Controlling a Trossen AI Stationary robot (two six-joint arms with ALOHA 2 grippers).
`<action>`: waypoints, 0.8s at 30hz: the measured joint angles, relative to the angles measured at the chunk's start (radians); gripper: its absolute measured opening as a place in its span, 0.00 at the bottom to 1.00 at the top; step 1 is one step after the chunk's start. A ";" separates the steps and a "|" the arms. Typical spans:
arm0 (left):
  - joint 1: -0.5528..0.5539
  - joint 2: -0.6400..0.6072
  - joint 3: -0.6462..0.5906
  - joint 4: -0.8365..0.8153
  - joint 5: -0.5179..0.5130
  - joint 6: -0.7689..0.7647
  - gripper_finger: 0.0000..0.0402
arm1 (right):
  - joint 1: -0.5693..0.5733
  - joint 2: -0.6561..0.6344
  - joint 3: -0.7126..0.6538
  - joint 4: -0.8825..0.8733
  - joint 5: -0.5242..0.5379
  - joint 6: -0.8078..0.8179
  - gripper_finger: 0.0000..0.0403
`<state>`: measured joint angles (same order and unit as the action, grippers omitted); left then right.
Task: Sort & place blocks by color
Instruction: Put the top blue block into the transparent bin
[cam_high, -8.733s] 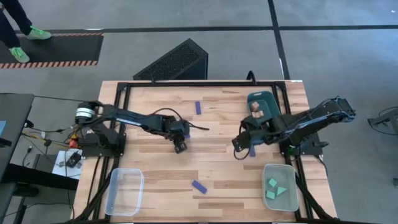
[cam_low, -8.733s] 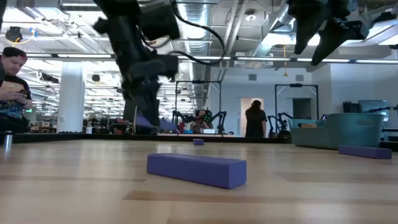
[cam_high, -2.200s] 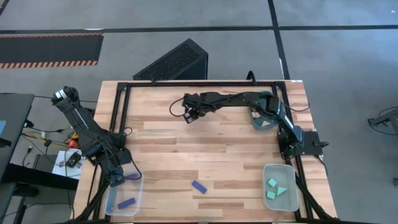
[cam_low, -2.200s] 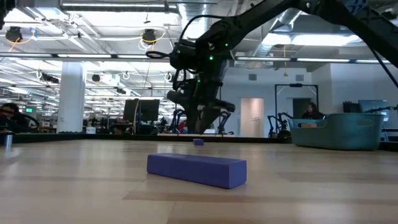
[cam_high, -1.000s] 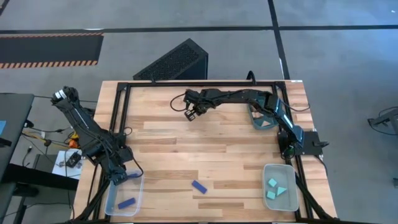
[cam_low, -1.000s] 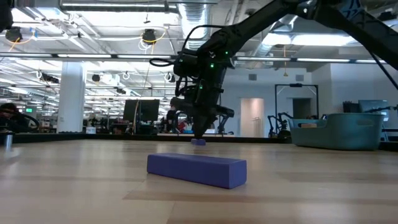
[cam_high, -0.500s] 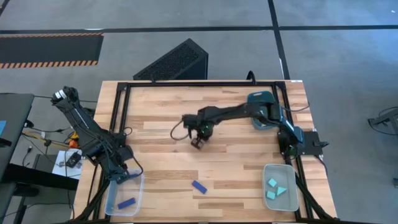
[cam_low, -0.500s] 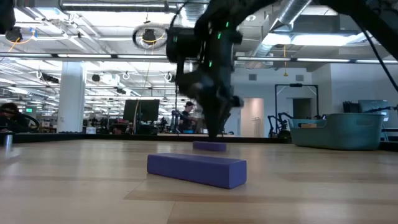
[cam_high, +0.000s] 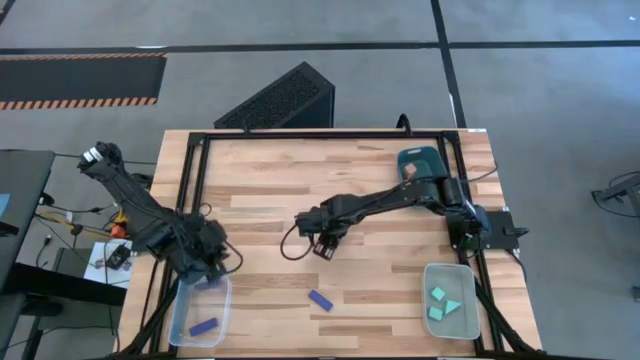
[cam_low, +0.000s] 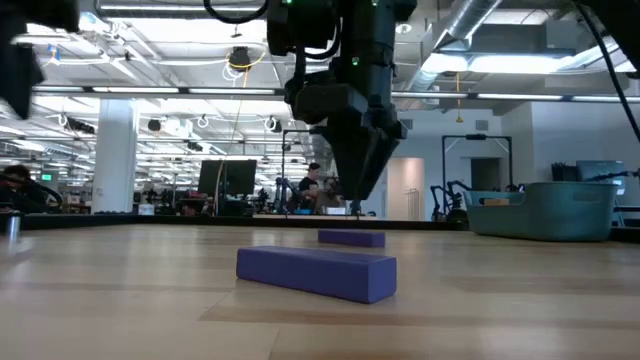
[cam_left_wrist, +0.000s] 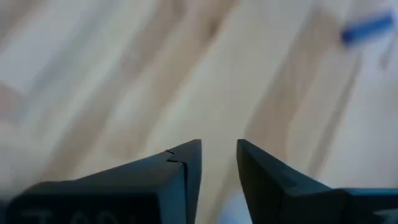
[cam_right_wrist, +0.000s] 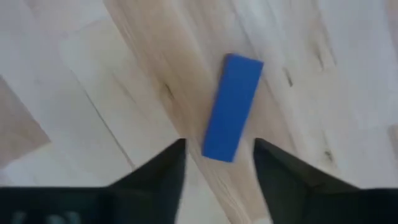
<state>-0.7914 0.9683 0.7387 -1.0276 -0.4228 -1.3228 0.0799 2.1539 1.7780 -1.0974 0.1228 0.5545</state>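
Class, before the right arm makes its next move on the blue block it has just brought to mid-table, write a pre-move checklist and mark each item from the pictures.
1. Right pincer open: ok.
2. Blue block lies flat on the table, clear of the fingers: ok.
3. Pincer centred over the block: cannot tell.
4. Left pincer out of the way, by the left clear tray: ok.
5. Second loose blue block well apart: ok.
6. Blue bar already in that tray: ok.

no clearly readable text anywhere here tbh, just faint lettering on the left gripper, no labels, brands, numbers or signs on the table or in the room behind.
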 joint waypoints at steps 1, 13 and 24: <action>0.014 0.000 0.000 0.010 -0.039 0.016 0.23 | 0.000 -0.004 -0.018 0.030 -0.001 0.016 0.58; 0.199 -0.002 0.000 0.073 -0.147 0.355 0.45 | -0.062 -0.011 -0.185 0.192 -0.104 0.145 0.74; 0.426 -0.002 0.000 0.204 -0.044 0.537 0.45 | -0.042 -0.004 -0.198 0.275 -0.100 0.182 0.36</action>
<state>-0.3650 0.9665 0.7387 -0.8233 -0.4670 -0.7857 0.0376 2.1496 1.5803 -0.8223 0.0230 0.7360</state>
